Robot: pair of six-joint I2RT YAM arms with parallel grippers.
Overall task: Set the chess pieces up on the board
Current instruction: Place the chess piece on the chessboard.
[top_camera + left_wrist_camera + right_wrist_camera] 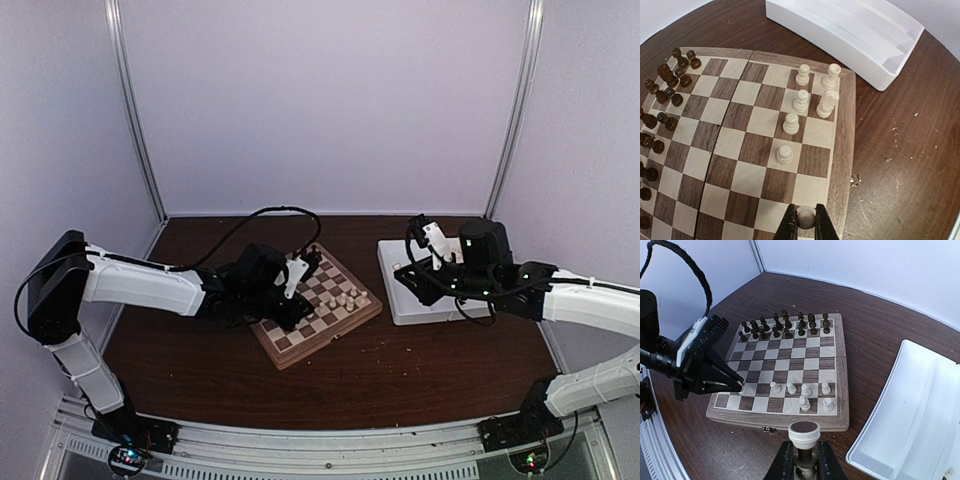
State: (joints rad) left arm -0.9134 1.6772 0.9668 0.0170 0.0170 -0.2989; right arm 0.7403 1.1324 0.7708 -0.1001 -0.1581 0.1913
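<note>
- The right gripper (805,451) is nearest in its own wrist view. Its jaws are closed narrowly on a cream-white turned chess piece with a dark round end (805,431), held upright with its long axis rising out of the fingers.
- Just ahead lies the square wooden chessboard with light and dark brown checks and a thick pale rim (842,370). Its cream side faces this gripper, so the placing looks like a short carry forward and slightly left.
- Six small cream-white chess pieces (806,389) stand in the two nearest rows, bunched toward the right. The squares to their left are bare.
- At the left end of that bare stretch is the left gripper (805,212). Its black fingers are pinched against a small cream-white pawn-like piece (806,219), which is held above the board. That arm crowds the corner.
- The white rectangular plastic tray (920,405) sits to the right, apart from the board, with dark brown table (865,390) between them.
- Farthest are the dark brown-black chess figures (785,322), which fill two rows.
</note>
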